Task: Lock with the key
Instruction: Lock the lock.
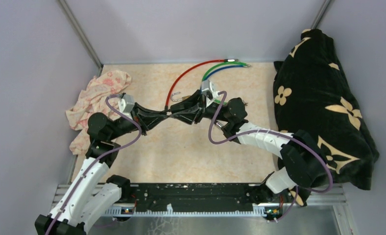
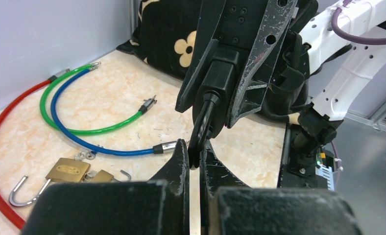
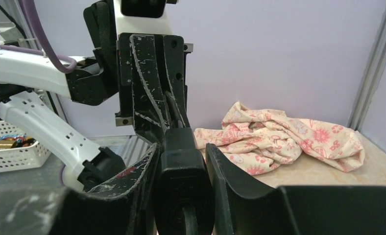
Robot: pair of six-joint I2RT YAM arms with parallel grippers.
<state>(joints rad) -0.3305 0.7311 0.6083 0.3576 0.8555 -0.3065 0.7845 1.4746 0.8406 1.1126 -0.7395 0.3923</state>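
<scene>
Grippers faced each other tip to tip above the middle of the table (image 1: 181, 156). Right gripper (image 3: 182, 145) grasped a black padlock (image 3: 183, 181) between its 2 fingers. Left gripper (image 2: 195, 159) was clenched on a thin dark part (image 2: 203, 120) projecting from that padlock; whether this was key or shackle could not be told. On the tabletop lay 2 brass padlocks (image 2: 67, 170), side by side, one with its shackle open, near red (image 2: 5, 105), green (image 2: 46, 98) and blue (image 2: 108, 149) cables. Floral cloth (image 1: 95, 100) lay at the left edge and a black cushion (image 1: 318, 98) at the right.
</scene>
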